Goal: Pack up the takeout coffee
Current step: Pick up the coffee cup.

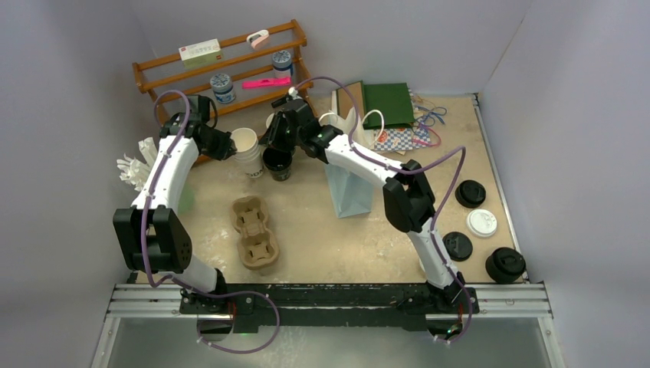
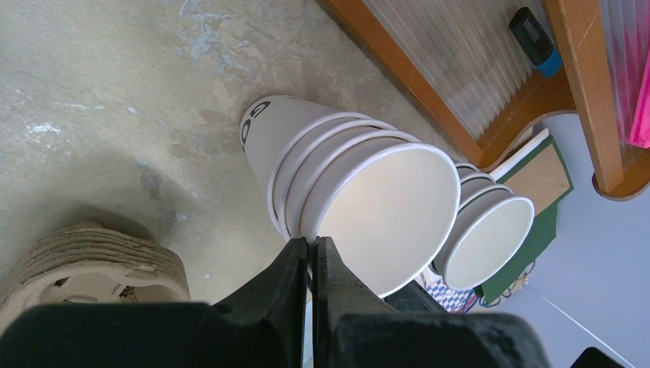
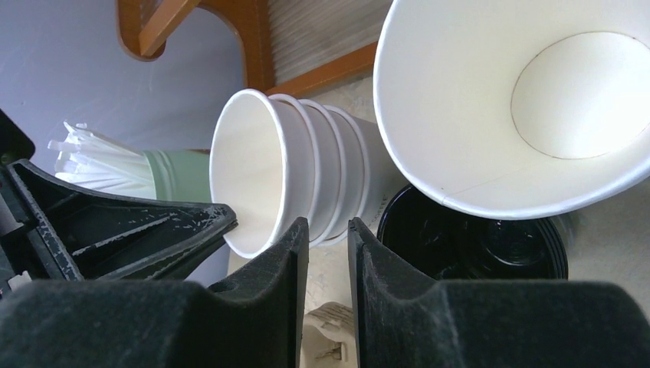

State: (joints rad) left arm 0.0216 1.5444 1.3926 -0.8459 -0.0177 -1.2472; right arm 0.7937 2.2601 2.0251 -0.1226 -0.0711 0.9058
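Observation:
No lidded takeout coffee is in view; only lidless cups show. A stack of cream cups (image 1: 247,149) (image 2: 345,184) (image 3: 283,169) stands at the back of the table. My left gripper (image 1: 230,146) (image 2: 312,241) is shut on the rim of its top cup. Just to the right stands an open black cup (image 1: 278,163) (image 3: 475,245). My right gripper (image 1: 274,142) (image 3: 328,224) hovers over it, slightly open with nothing between its fingers. A second cream cup (image 3: 521,100) (image 2: 483,230) sits close by. The brown pulp carrier (image 1: 253,231) (image 2: 92,268) lies nearer, with nothing in it.
A wooden rack (image 1: 222,65) stands behind the cups. A pale blue paper bag (image 1: 349,192) stands mid-table under the right arm. Black lids (image 1: 470,193) and a white lid (image 1: 482,222) lie at the right. A green cup of white sticks (image 1: 138,170) is at the left.

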